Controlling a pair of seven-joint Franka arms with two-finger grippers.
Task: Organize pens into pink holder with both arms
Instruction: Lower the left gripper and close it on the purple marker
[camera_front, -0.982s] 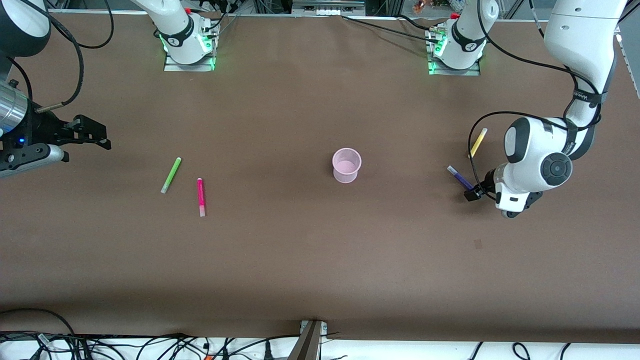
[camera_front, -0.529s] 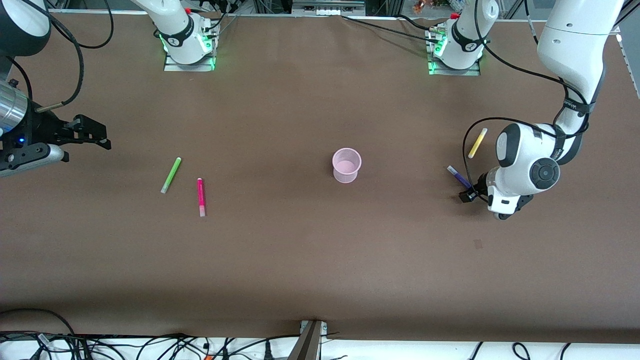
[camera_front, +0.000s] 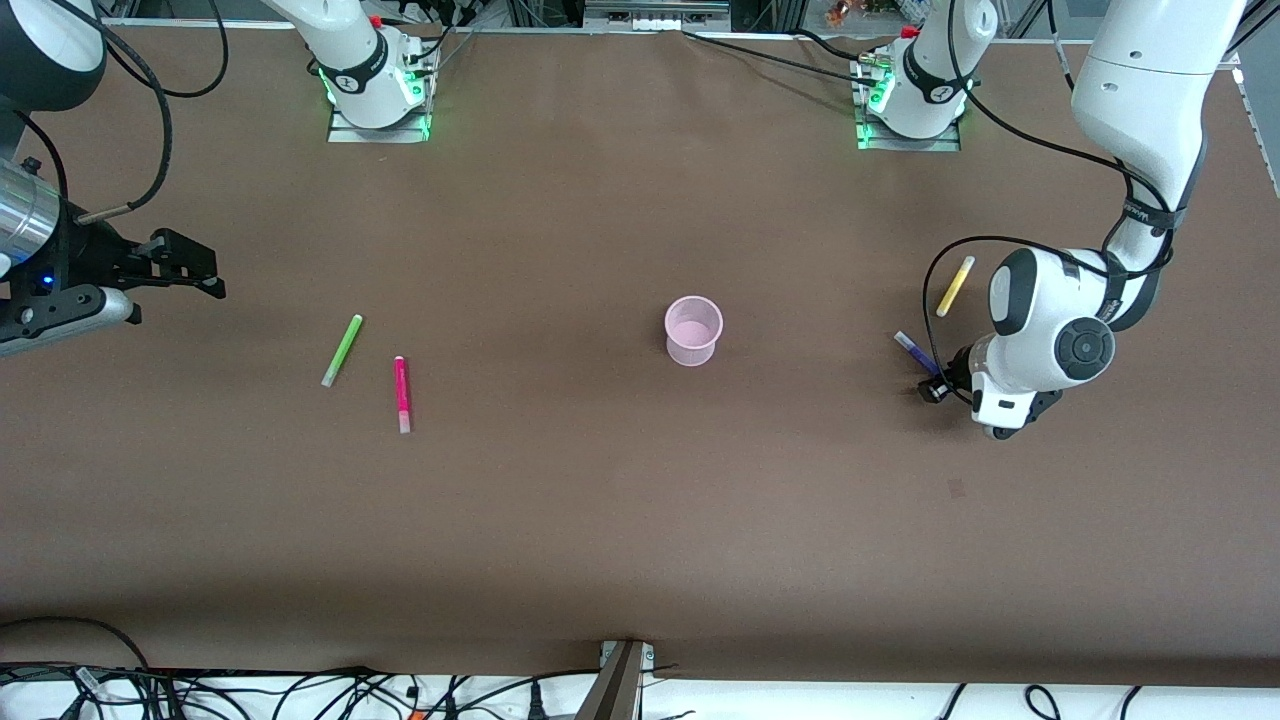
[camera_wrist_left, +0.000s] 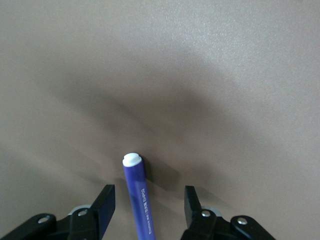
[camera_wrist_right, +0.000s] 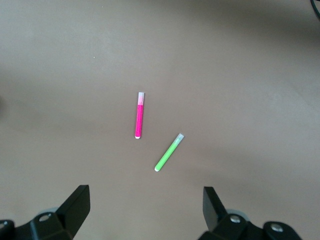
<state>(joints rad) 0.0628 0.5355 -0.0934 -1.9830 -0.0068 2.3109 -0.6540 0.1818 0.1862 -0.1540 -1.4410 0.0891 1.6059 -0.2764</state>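
From the front I'm seeing the pink holder mid-table, the left gripper down at the purple pen (yellow pen beside it). Left wrist: fingers are straddling that pen, open. Right wrist: the right gripper is waiting spread wide over the green pen and magenta pen

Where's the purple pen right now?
The purple pen lies on the table toward the left arm's end, just nearer the front camera than the yellow pen, between the open fingers of the left gripper.
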